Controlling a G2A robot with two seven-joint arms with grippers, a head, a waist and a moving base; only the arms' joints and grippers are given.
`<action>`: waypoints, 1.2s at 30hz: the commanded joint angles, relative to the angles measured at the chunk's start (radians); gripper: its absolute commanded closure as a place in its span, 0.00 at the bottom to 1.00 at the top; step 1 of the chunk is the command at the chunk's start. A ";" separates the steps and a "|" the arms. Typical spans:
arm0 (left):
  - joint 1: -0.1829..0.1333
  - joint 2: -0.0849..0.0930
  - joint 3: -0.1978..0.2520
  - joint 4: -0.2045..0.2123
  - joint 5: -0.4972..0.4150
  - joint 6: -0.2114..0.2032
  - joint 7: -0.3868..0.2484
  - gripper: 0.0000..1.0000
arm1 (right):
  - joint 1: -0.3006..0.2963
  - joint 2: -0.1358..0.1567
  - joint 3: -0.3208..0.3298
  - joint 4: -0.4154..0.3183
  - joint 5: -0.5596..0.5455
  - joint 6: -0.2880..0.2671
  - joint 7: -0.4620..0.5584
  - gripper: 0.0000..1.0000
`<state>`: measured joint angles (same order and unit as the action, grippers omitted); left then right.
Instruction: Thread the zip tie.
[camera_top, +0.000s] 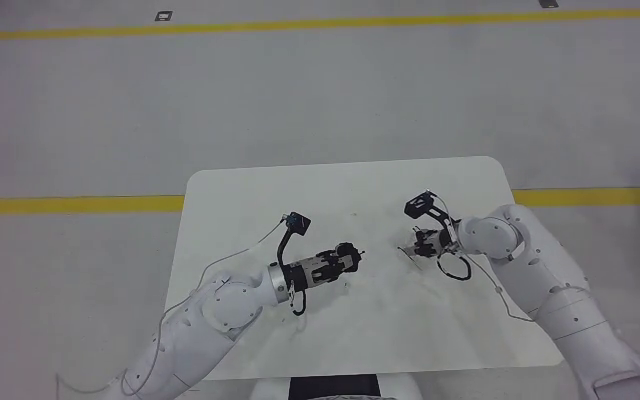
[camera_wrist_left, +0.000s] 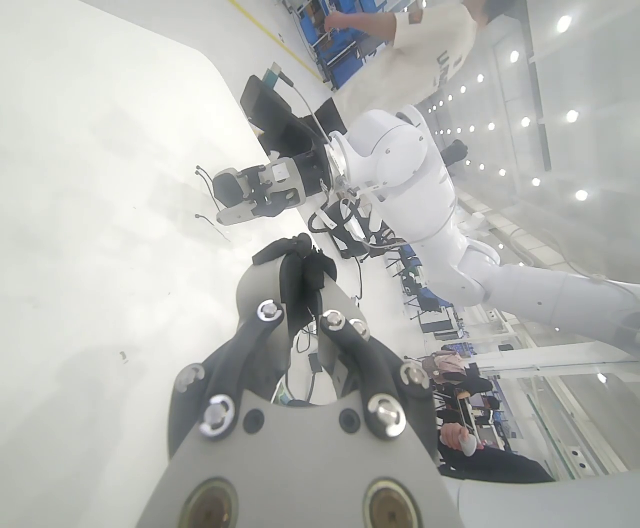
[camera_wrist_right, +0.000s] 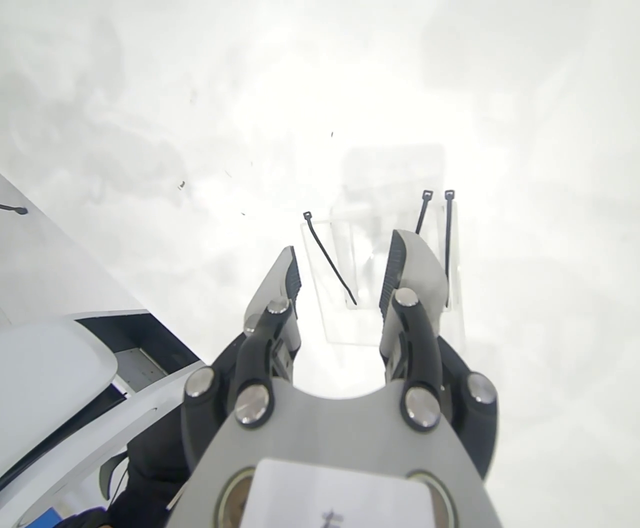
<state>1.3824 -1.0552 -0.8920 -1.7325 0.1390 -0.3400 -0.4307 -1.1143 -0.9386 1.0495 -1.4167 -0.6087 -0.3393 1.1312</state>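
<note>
1. The right gripper (camera_wrist_right: 345, 247) hangs low over the desk (camera_top: 300, 200). Its fingers (camera_wrist_right: 290, 280) are apart and hold nothing.
2. A black tie (camera_wrist_right: 330, 260) lies slanted on a clear stand (camera_wrist_right: 345, 325), in the gap between those fingers. Neither finger seems to touch it.
3. Two more ties (camera_wrist_right: 446, 235) lie just beside one finger, and one of them is partly hidden behind it.
4. The left gripper (camera_wrist_left: 300, 260) sits near the middle of the desk and points toward the right one. Its fingers (camera_wrist_left: 300, 280) are pressed together. I cannot tell whether anything thin is pinched between them.
5. The step in hand looks like picking up the slanted tie, so the threading itself is not yet begun.
6. Risk: the tie is thin and lies askew to the fingers. If they close off-centre, it could roll or flick off the stand.
7. Risk: the finger beside the spare ties could catch one as it closes. It might then drag that tie along or knock it down.
8. Risk: the stand looks light. A finger that comes down too low could push it and shift every tie on it.
9. Risk: a grip far from the tie's end would leave a long, floppy tail. That tail would be hard to aim at the small head during threading.
</note>
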 joint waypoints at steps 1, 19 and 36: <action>0.000 0.000 0.000 0.000 0.000 0.000 0.000 1.00 | 0.000 0.001 0.001 -0.001 -0.012 0.005 -0.005 0.65; 0.000 0.000 0.000 0.000 0.000 0.000 0.000 1.00 | -0.007 -0.005 -0.030 0.001 -0.098 0.082 -0.039 0.78; 0.000 0.000 0.000 0.000 0.000 0.000 0.000 1.00 | -0.045 0.005 0.007 -0.032 -0.117 0.087 -0.067 0.84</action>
<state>1.3824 -1.0552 -0.8920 -1.7325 0.1390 -0.3400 -0.4307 -1.1598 -0.9334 1.0573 -1.4495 -0.7241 -0.2529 1.0646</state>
